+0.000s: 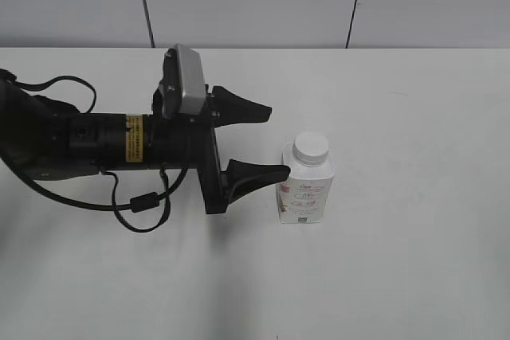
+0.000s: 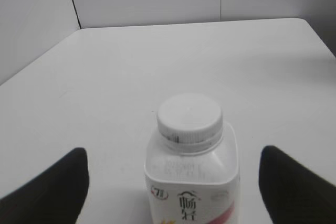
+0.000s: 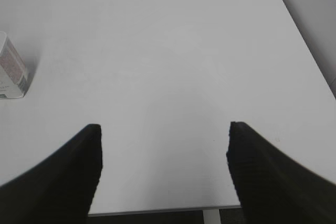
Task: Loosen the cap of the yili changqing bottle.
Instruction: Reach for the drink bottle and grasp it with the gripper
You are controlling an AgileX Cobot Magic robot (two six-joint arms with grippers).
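Stands upright on the white table [image 1: 414, 260], a small white bottle [image 1: 306, 192] with pink marks and dark print on its front. On its neck, a round white cap [image 1: 311, 147] with a ribbed rim, sitting flat and straight. Just beside the bottle, on its left in the outside view, the left pincer [image 1: 269, 141], lying level on a black arm [image 1: 72, 141] with a grey camera box [image 1: 188, 81] on top. Wide open, with one black finger [image 1: 256, 174] close to the bottle's shoulder, touching or not hard to tell, and the other finger [image 1: 239, 107] farther back, well clear of the bottle. Seen from the left wrist, the cap [image 2: 189, 119] and bottle [image 2: 192, 179] right in the middle between the two dark fingertips [image 2: 50, 190], with room on both sides. Seen from the right wrist, the right pincer [image 3: 164, 169] also wide open, holding nothing, above bare table [image 3: 173, 51] near its edge, with only a corner of the bottle [image 3: 11, 69] far off to the left.
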